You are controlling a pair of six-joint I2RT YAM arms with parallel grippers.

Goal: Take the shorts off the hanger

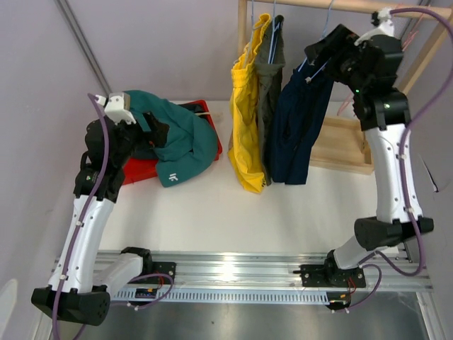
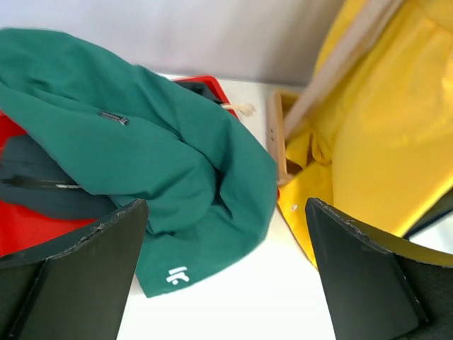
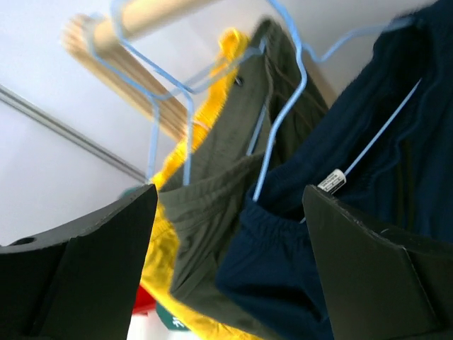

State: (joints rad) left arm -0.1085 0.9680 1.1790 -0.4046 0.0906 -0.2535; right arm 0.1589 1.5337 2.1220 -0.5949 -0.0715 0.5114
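Observation:
Yellow shorts (image 1: pixel 248 120), olive-grey shorts (image 1: pixel 272 71) and navy shorts (image 1: pixel 297 134) hang side by side on pale blue wire hangers (image 3: pixel 283 106) from a wooden rail (image 3: pixel 152 14). My right gripper (image 1: pixel 322 53) is up at the top of the navy pair and stands open. In its wrist view the right gripper (image 3: pixel 230 191) frames the navy waistband (image 3: pixel 279 227) and olive fabric (image 3: pixel 212 198), gripping nothing. Teal green shorts (image 1: pixel 177 142) lie draped over a red bin (image 1: pixel 141 170). My left gripper (image 1: pixel 152 131) hovers open beside them. Dark shorts (image 2: pixel 42 191) lie under the teal pair (image 2: pixel 141 142).
The wooden rack's base (image 1: pixel 343 145) sits at the back right of the white table (image 1: pixel 212 212). One rack post (image 2: pixel 340 64) rises between the teal pile and the yellow shorts (image 2: pixel 382 142). A grey wall stands close behind.

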